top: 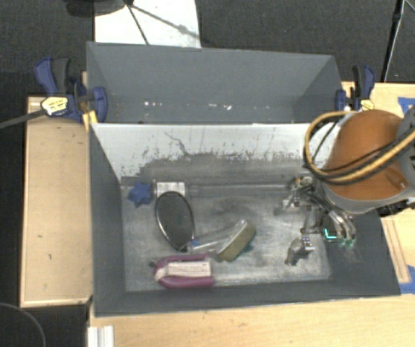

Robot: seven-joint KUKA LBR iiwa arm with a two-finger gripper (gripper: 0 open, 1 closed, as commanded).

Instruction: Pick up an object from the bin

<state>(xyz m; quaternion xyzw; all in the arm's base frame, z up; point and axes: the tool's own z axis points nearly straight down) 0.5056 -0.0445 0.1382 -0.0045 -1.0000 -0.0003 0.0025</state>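
Fingers (pixel 298 251) look spread apart and empty, low over bare floor at the right of the bin (pixel 110 194), with the black oval thing (pixel 175 219), green-tipped tool (pixel 235 241) and purple pack (pixel 184 272) lying off to the left, so nothing is picked up yet.

Setting: robotics laboratory, bench test cell. Evidence recorded:
- A grey sheet-metal bin with sloped walls and a scratched, scuffed floor (pixel 207 78) stood at the centre.
- An industrial robot arm with a rounded orange cover (pixel 363 157) entered from the right, with black-and-yellow cables (pixel 310 147) looped at its wrist.
- Dark carpet (pixel 19 20) lay to the far and left sides.
- A loose black cable (pixel 12 120) trailed over the carpet at the left.
- Thin black stand legs (pixel 157 17) were at the far edge.
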